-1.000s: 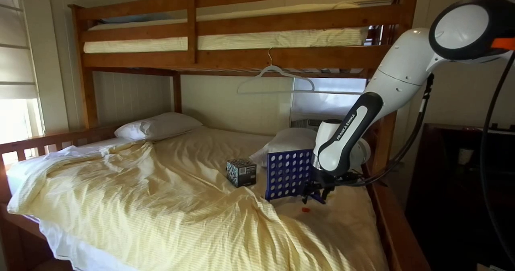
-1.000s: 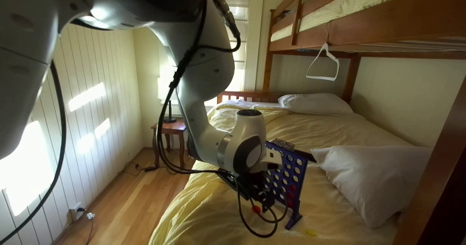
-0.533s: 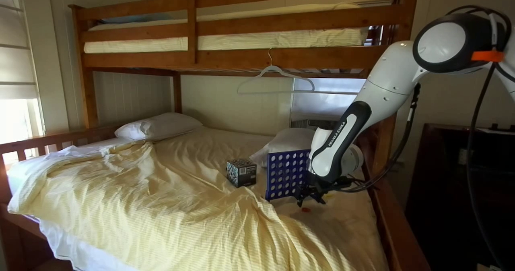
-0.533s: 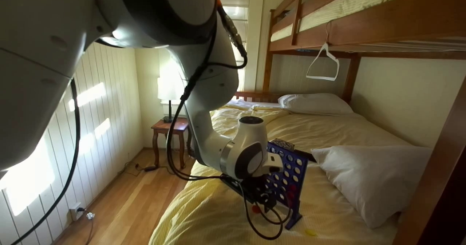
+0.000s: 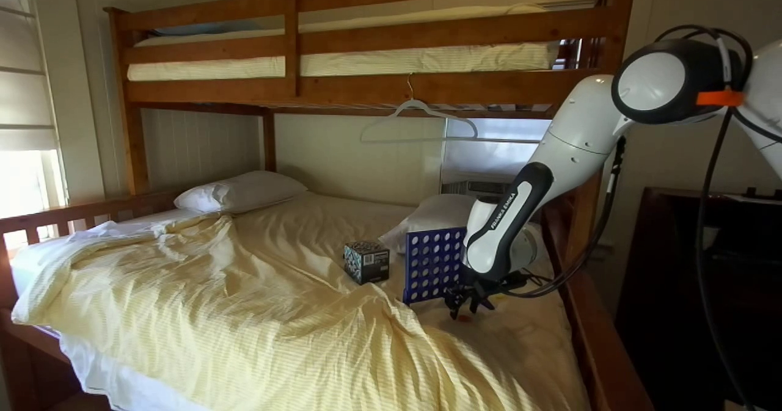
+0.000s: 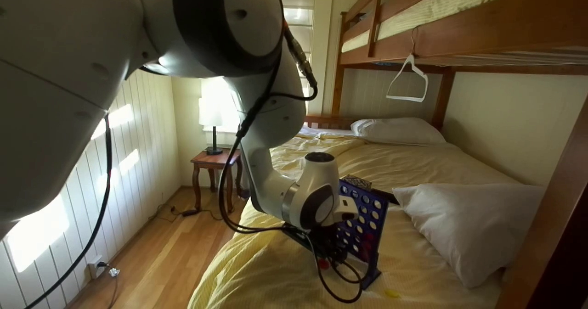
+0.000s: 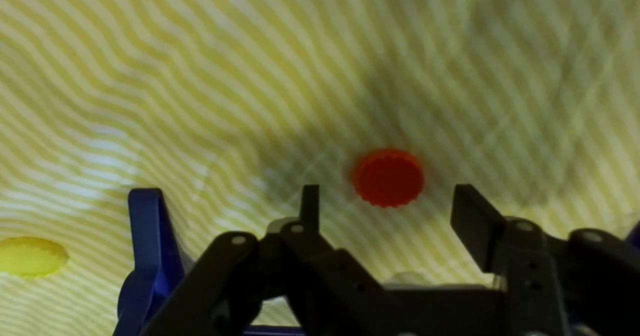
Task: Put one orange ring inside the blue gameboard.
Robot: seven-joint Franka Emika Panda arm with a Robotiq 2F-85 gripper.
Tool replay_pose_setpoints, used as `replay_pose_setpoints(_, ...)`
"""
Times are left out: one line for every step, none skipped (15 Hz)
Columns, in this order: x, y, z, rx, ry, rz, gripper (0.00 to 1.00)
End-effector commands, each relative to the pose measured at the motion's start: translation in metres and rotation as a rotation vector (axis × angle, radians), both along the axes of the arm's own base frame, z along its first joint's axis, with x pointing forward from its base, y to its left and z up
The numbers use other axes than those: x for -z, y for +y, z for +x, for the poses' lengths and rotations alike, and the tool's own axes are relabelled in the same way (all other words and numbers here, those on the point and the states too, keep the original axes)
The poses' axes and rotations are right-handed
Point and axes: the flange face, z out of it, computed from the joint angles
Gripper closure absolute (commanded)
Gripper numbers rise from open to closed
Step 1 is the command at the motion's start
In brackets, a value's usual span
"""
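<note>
Empty claw (image 7: 389, 211), fingers (image 7: 475, 226) spread wide, one each side of the orange ring (image 7: 389, 178) in the wrist view. Ring lies flat on the striped sheet (image 7: 240, 101), under the claw, not gripped; can't tell how much height is left between tips and cloth. Looks like lining up the pick. Handling, guessing: light, stiff plastic, hard to break, faces maybe slick, toothed rim should give bite. Pinch across opposite edges; it looks thin, so tips probably have to press into the soft sheet. Beside the claw, blue gameboard (image 5: 431, 264) upright, its foot (image 7: 145, 226) showing in the wrist view; yellow piece (image 7: 32, 257) on the sheet near that foot. Printed box (image 5: 366, 262) on the board's far side from the claw, apart from it. Versus a second ago: arm (image 5: 522, 200) has come down, claw is lower, tips now show level with the ring in an exterior view. Ring, board and box haven't moved.
</note>
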Motion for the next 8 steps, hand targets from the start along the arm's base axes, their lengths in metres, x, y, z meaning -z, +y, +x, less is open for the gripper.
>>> replay_pose_setpoints(0.0085,-0.0033,0.0087,-0.021,0.004,0.006,0.48)
replay_pose_setpoints(0.0101,-0.0037,0.0095,-0.026,0.005,0.004,0.52)
replay_pose_setpoints(0.0117,-0.004,0.0101,-0.029,0.006,0.003,0.54)
replay_pose_setpoints(0.0129,-0.0044,0.0109,-0.031,0.007,0.001,0.51)
replay_pose_setpoints(0.0139,-0.0047,0.0114,-0.036,0.008,0.0,0.52)
replay_pose_setpoints(0.0146,-0.0048,0.0117,-0.039,0.009,0.0,0.58)
replay_pose_setpoints(0.015,-0.0051,0.012,-0.043,0.009,0.0,0.76)
replay_pose_setpoints(0.0156,-0.0051,0.0119,-0.046,0.009,-0.001,0.77)
